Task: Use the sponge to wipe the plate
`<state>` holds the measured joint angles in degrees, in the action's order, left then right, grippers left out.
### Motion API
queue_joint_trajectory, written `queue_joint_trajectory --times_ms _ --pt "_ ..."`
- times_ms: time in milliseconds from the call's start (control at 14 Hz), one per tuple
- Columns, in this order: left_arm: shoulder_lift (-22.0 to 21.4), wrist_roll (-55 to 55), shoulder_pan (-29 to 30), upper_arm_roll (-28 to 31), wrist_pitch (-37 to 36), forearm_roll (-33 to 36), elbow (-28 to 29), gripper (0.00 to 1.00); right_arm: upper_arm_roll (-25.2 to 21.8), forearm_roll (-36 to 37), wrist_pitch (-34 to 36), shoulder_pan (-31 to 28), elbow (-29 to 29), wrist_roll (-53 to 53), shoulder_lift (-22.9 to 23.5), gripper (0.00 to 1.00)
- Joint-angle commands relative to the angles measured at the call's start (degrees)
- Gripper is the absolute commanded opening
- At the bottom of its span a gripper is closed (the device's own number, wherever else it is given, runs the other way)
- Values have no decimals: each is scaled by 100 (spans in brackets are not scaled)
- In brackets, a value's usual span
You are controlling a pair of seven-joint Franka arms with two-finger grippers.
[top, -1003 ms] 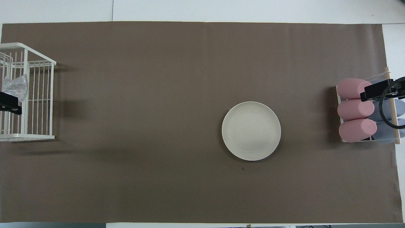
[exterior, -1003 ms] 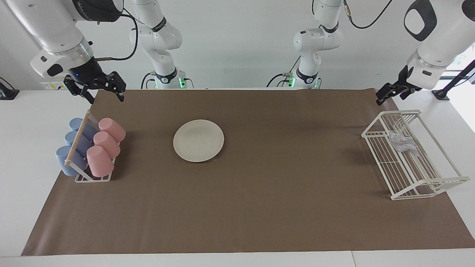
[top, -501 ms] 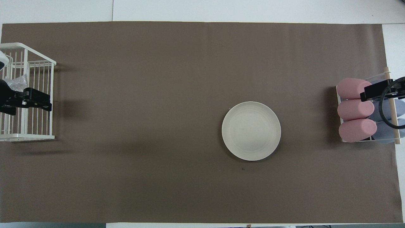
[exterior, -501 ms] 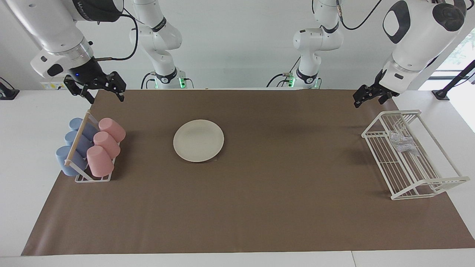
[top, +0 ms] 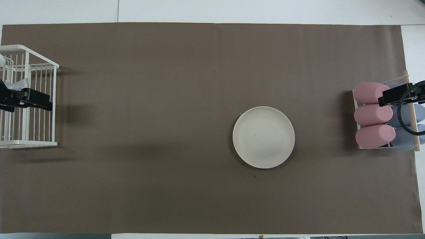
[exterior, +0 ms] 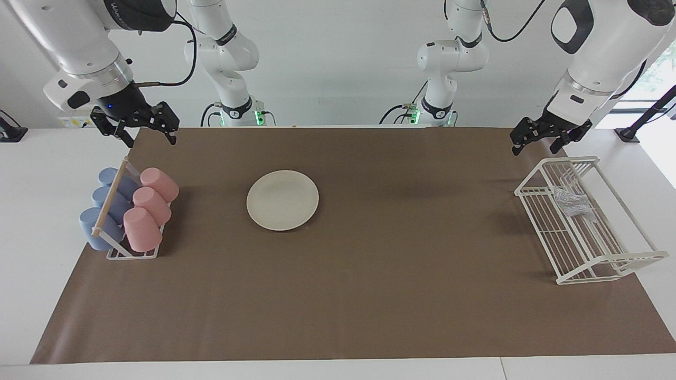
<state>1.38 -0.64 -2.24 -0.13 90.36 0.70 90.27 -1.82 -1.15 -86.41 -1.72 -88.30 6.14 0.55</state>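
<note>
Though small, wrinkly silver-grey sponge (exterior: pixel 572 203), cream matte plate (exterior: pixel 282 200).

The plate (exterior: pixel 282 200) lies on the mat (exterior: pixel 369 295) covering the counter, between the cup rack (exterior: pixel 132 253) at the right arm's end and the wire basket (exterior: pixel 607 264) at the left arm's end; the sponge (exterior: pixel 571 203) lies in the basket
</note>
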Motion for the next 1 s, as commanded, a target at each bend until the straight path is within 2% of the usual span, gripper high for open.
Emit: queue_joint_trajectory --times_ms 0,215,931 --pt "144 -103 22 31 8 -96 42 100 7 44 54 31 -64 -95 -63 100" --pt "144 -42 -22 48 -202 -114 17 100 7 44 46 31 -64 -95 -63 100" --pt "126 -24 66 48 -97 -114 17 100 7 53 54 31 -64 -104 -63 100"
